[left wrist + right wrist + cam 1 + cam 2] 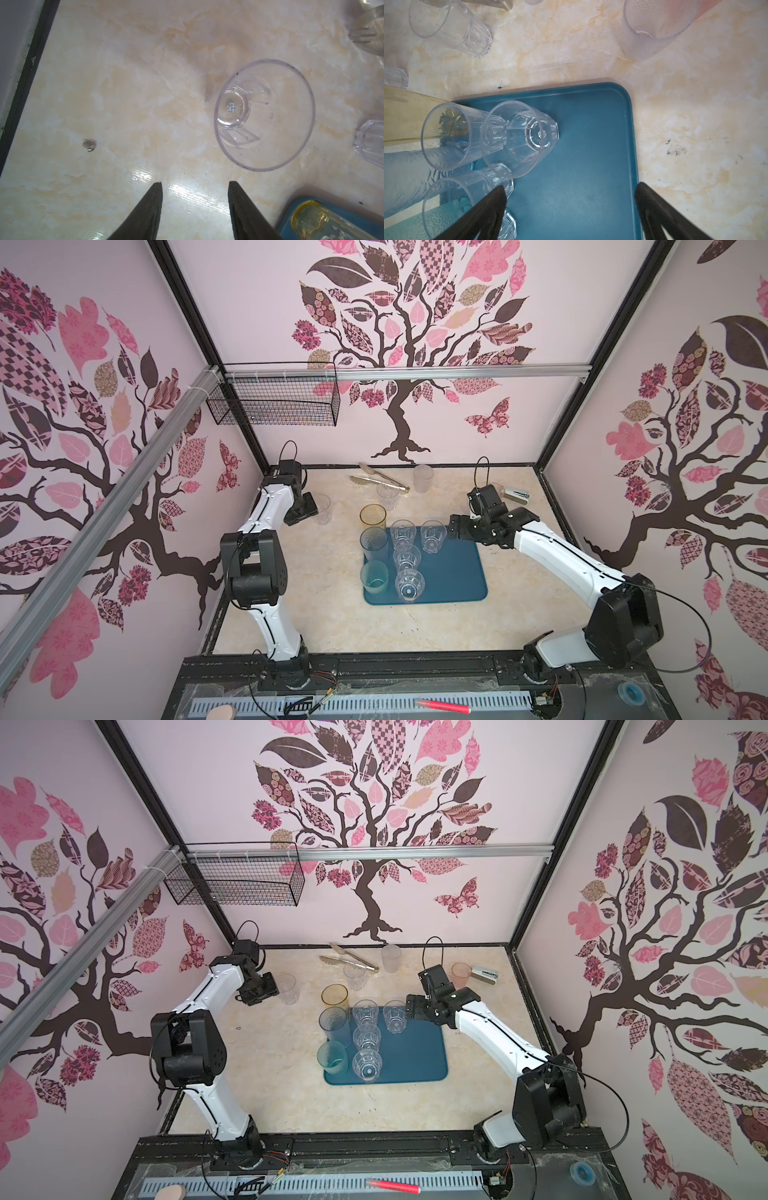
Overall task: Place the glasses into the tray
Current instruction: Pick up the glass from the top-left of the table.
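A robot lab booth: aluminium frame (498, 372), tree-print wall panels (249, 302), marble-look tabletop (332, 626), cable duct (374, 704).

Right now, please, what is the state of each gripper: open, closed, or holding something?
Left gripper: open, holding nothing; a clear glass stands ahead of it.
Right gripper: open wide, empty, above the tray.

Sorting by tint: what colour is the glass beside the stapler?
Pale pink. The glass shows best in a top view, next to the stapler.
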